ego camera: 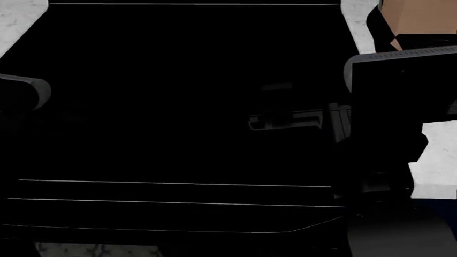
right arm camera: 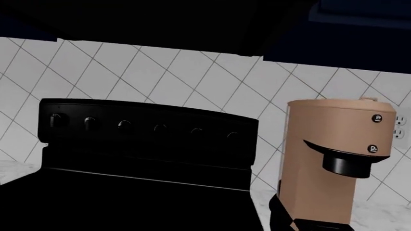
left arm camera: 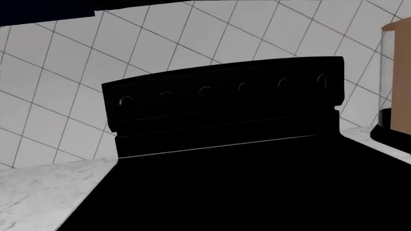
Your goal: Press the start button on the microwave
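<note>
A very large glossy black appliance with thin pale edge lines fills the head view. Both wrist views show its raised back panel with a row of round knobs, so it reads as a stove. No microwave with a start button shows clearly. A dark overhead body hangs above the stove. A faint grey shape over the black top looks like my right gripper; I cannot tell how its jaws stand. My left gripper is lost in the black, and only the left arm shows.
A tan-and-black coffee machine stands on the white marble counter right of the stove, also at the edge of the left wrist view. White diagonal wall tiles lie behind. My right arm's dark link is at the right.
</note>
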Controlling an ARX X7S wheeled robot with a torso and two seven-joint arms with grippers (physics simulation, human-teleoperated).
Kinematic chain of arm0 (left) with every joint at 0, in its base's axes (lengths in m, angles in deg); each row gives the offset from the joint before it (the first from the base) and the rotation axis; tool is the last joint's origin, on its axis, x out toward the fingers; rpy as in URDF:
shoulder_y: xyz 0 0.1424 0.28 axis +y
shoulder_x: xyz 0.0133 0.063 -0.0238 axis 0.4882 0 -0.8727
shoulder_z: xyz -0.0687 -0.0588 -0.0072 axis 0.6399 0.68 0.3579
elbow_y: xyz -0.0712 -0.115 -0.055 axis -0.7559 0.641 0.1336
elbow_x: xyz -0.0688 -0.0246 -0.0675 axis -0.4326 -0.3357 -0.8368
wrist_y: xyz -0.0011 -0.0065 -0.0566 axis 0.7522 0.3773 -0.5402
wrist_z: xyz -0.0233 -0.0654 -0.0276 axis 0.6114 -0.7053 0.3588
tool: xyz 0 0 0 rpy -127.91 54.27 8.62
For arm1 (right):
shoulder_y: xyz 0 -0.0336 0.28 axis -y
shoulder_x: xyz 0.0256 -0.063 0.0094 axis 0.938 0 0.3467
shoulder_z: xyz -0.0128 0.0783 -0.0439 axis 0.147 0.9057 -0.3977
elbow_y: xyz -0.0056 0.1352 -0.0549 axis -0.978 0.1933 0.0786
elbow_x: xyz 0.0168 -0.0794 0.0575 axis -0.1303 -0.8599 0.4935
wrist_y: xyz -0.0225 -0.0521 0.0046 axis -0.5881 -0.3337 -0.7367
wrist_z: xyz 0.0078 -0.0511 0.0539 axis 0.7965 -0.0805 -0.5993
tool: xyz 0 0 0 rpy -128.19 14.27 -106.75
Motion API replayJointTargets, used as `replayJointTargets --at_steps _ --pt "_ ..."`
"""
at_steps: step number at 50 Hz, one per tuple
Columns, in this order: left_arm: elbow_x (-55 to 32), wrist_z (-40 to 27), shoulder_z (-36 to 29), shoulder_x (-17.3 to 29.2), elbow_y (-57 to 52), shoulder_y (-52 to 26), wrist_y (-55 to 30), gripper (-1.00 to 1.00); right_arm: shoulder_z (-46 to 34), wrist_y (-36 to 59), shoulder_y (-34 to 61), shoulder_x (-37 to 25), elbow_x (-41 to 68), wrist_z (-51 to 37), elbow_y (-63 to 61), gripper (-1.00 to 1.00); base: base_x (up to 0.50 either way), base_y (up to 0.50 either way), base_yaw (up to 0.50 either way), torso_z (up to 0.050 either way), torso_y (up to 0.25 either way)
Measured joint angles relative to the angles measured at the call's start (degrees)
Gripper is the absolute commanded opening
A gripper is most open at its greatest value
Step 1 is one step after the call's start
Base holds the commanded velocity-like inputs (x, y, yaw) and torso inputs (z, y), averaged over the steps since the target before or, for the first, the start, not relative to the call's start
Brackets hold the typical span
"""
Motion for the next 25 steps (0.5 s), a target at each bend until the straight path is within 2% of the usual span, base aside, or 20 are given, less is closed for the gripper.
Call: replayJointTargets --at_steps 9,25 --pt "-0.28 -0.15 -0.33 0.15 0.12 0.01 -0.04 1.0 0.24 -0.39 0.06 0.21 0.82 0.27 0.07 1.0 0.39 -0.05 0.0 0.0 0.0" --pt "-0.89 -0.37 -0.98 0.21 0.36 -0.19 -0.12 1.0 0.54 -0.23 0.13 0.27 2.25 0.65 -0.14 1.0 0.03 -0.22 0.0 0.0 0.0"
